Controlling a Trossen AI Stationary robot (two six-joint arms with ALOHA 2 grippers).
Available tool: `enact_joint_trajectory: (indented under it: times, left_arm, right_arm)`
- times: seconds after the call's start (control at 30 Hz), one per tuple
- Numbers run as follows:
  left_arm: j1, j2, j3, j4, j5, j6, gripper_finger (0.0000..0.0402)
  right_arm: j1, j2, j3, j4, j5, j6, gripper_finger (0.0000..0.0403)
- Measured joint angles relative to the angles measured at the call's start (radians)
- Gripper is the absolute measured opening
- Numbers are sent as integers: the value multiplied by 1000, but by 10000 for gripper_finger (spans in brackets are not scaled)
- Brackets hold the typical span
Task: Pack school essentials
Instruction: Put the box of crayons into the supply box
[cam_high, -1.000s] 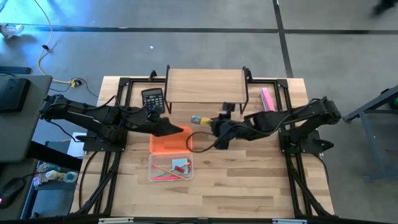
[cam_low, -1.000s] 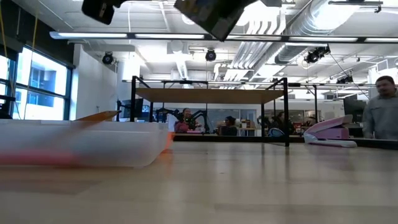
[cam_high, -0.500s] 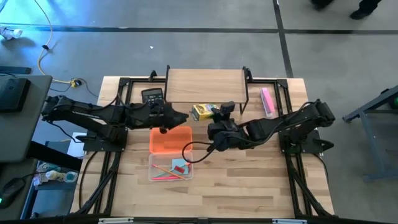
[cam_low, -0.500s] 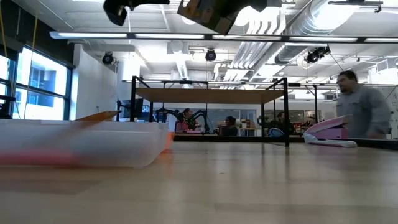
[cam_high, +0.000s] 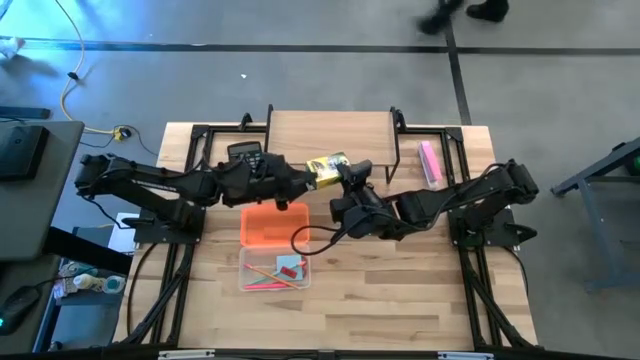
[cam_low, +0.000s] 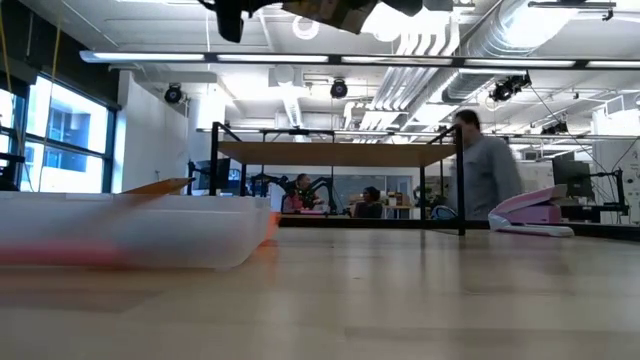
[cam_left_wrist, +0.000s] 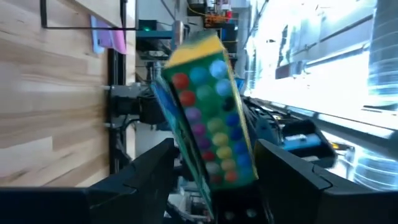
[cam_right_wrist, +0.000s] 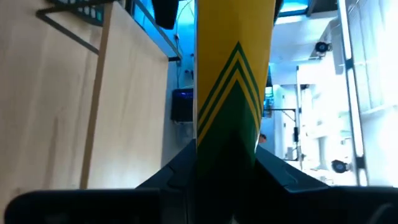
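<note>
The yellow-green crayon box (cam_high: 327, 168) is held in the air over the middle of the table, just in front of the wooden shelf. My right gripper (cam_high: 347, 180) is shut on it. My left gripper (cam_high: 298, 182) is open right beside the box on its left. In the left wrist view its two fingers stand on either side of the box's dotted face (cam_left_wrist: 208, 118) without touching it. A clear container (cam_high: 274, 268) near the front holds pink and orange pencils, a light-blue notepad and a small red piece. In the low view the box (cam_low: 330, 10) and left gripper (cam_low: 232, 15) show at the top edge. My right gripper pinches the crayon box between its two fingers, across the narrow yellow side with green chevrons (cam_right_wrist: 227, 124). The fingers come from the table's right, roughly level. The box is lifted clear of the table and sticks out past the fingertips toward my left gripper.
An orange lid (cam_high: 273, 224) lies flat behind the clear container. A black calculator (cam_high: 245, 152) lies at the back left, and a pink bar (cam_high: 430, 160) at the back right. A wooden shelf (cam_high: 330, 135) on a black frame stands at the far edge. A person walks in the room behind.
My right gripper has carried the crayon box up and toward the far edge. My left gripper has gone up from over the orange lid and toward the table's right, toward the box, and its fingers now stand around it.
</note>
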Motion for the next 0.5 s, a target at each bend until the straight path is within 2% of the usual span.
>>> enact_joint_trajectory:
  times: [0.3, 0.5]
  left_arm:
    - [40, 24, 0, 32, 2, -23, 211]
    - [74, 30, 0, 71, 59, -23, 208]
  right_arm:
    - [0, 0, 0, 61, 21, -126, 88]
    - [-10, 0, -1, 70, 23, -133, 88]
